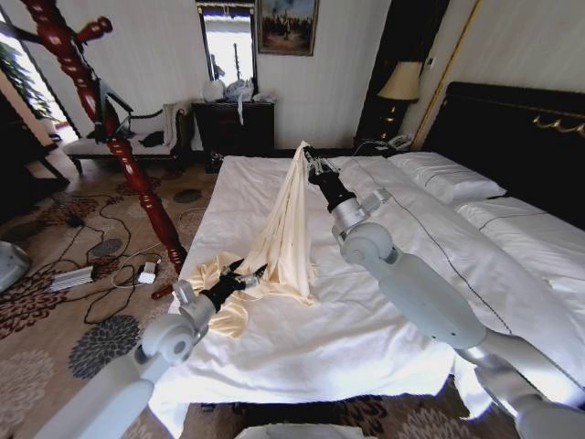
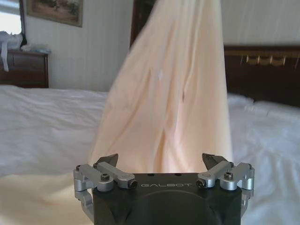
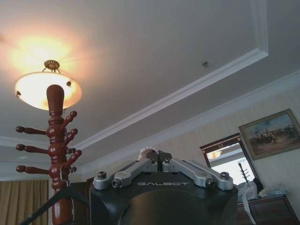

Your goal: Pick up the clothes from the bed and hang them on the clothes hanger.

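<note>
My right pincer (image 1: pixel 304 152) is pinching the clothes (image 1: pixel 285 233) at the peak, raised above the bed (image 1: pixel 366 338) while the fabric's lower part still lies on it. My left pincer (image 1: pixel 257 274) sits spread at the trailing hem, gripping nothing. The clothes hanger (image 1: pixel 101 119) stands well apart, left.

A bedroom, seemingly of a hotel: a large bed (image 1: pixel 302 329) with white duvet, white pillows and tall black headboard stands against pale striped wallpaper. A dark wooden dresser (image 1: pixel 236 126) sits under a framed mirror (image 1: pixel 228 41) and a gilt-framed painting (image 1: pixel 288 25). A cream-shaded bedside lamp (image 1: pixel 399 84), flower-patterned brown carpet (image 1: pixel 55 302), glowing ceiling bowl lamp (image 3: pixel 46 86) and glossy red-brown turned-wood coat stand (image 1: pixel 101 110) complete it
</note>
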Available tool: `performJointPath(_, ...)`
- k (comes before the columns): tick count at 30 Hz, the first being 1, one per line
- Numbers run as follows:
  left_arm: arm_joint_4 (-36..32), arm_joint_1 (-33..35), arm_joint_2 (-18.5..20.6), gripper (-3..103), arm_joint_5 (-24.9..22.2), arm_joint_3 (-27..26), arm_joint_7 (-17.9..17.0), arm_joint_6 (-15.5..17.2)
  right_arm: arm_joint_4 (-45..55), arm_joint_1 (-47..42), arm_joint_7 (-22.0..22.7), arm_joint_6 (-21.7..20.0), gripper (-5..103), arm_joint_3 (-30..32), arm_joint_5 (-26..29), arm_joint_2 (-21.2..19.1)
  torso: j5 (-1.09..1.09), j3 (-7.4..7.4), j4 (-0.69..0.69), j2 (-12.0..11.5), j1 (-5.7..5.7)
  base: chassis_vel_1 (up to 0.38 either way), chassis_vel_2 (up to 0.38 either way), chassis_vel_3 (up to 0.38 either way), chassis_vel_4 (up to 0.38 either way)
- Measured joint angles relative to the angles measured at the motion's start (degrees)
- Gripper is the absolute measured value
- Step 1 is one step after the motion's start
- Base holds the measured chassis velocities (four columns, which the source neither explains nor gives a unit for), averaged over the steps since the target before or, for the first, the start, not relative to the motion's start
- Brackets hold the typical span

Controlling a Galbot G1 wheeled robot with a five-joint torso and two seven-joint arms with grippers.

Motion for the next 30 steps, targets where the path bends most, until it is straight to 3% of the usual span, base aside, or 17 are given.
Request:
performJointPath(2,1.7,1.8,-0.3,100,8.2,1.1,-0.3,-0.5,0.3,1.6,0.1,-0.1,0,0.1,0.5,0.5,-0.01,0.0,0.04,0.0,0.0,0.0,0.0,0.0,0.0)
performJointPath(3,1.7,1.8,-0.3,100,8.2,1.1,-0.3,-0.5,0.3,1.6,0.1,-0.1,0,0.1,0.5,0.5,-0.01,0.0,0.04,0.0,0.0,0.0,0.0,0.0,0.0)
performJointPath(8,6.8,4.7,-4.4,100,27.7,1.2,-3.5,-4.4,2.0,4.7,0.2,-0.4,0,1.0,2.9,0.9,0.0,0.0,0.01,0.0,0.0,0.0,0.0,0.0,0.0)
performJointPath(9,6.8,4.7,-4.4,100,27.7,1.2,-3.5,-4.4,2.0,4.7,0.2,-0.4,0,1.0,2.9,0.9,0.0,0.0,0.01,0.0,0.0,0.0,0.0,0.0,0.0)
performJointPath(11,9.1,4.2,-7.2,100,33.4,1.2,-6.0,-6.7,2.8,5.6,0.2,-0.5,0,1.3,3.8,1.0,0.0,0.0,0.02,0.0,0.0,0.0,0.0,0.0,0.0)
performJointPath(20,14.8,-2.6,-13.7,103,37.5,2.7,-11.4,-9.1,3.4,6.4,0.2,-0.7,0,1.1,4.1,1.5,0.0,0.0,0.0,0.0,0.01,0.0,0.0,0.0,0.0)
performJointPath(25,15.3,-3.7,-14.3,90,36.0,3.2,-12.0,-10.2,3.2,6.0,0.1,-0.7,0,1.1,3.6,1.5,0.0,0.0,0.01,0.0,0.02,0.0,0.0,0.0,0.0)
performJointPath(30,11.4,-1.3,-12.5,69,33.4,2.7,-11.6,-10.3,1.5,5.2,-0.4,-0.7,0,1.1,1.9,1.5,0.0,0.0,0.02,0.0,0.01,0.0,0.0,0.0,0.0)
